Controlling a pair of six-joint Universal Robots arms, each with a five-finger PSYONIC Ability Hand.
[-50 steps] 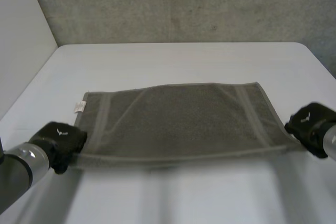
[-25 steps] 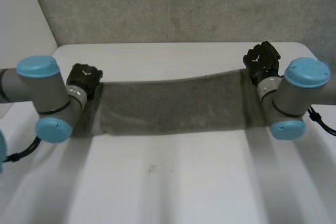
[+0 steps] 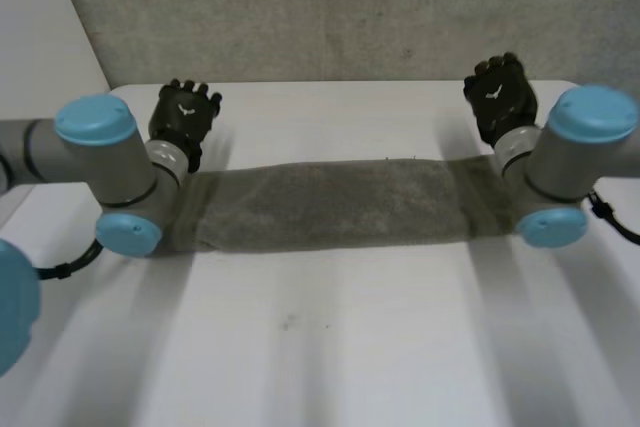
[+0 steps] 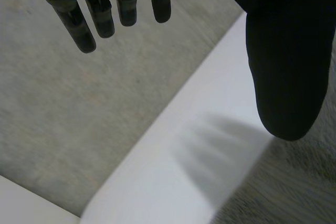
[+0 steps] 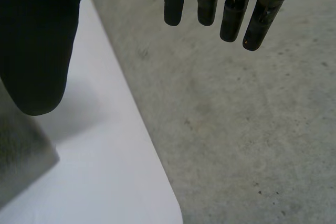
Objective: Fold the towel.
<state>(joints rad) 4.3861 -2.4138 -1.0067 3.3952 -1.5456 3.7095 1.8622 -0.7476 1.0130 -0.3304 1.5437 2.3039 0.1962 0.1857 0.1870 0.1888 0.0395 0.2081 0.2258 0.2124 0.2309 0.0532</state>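
Note:
The grey towel [image 3: 335, 205] lies folded into a long narrow band across the far half of the white table [image 3: 320, 347]. My left hand [image 3: 185, 114] hovers just beyond the band's left end, fingers [image 4: 97, 14] straight and spread, holding nothing. A corner of the towel [image 4: 294, 182] shows under its thumb [image 4: 286, 66]. My right hand [image 3: 500, 95] is raised just beyond the band's right end, fingers [image 5: 210, 1] straight and apart from the thumb [image 5: 37, 51], empty. The towel's end [image 5: 21, 156] lies below that thumb.
Both forearms lie over the towel's ends, the left elbow [image 3: 100, 152] and the right elbow [image 3: 580, 162] near the band's near edge. The table's far edge [image 3: 340, 84] runs close behind both hands, with a grey concrete surface [image 5: 252, 129] beyond.
The near edge was carried over to the far side, folding the towel in half. Both hands have since let go, opened their fingers and lifted a little beyond the towel.

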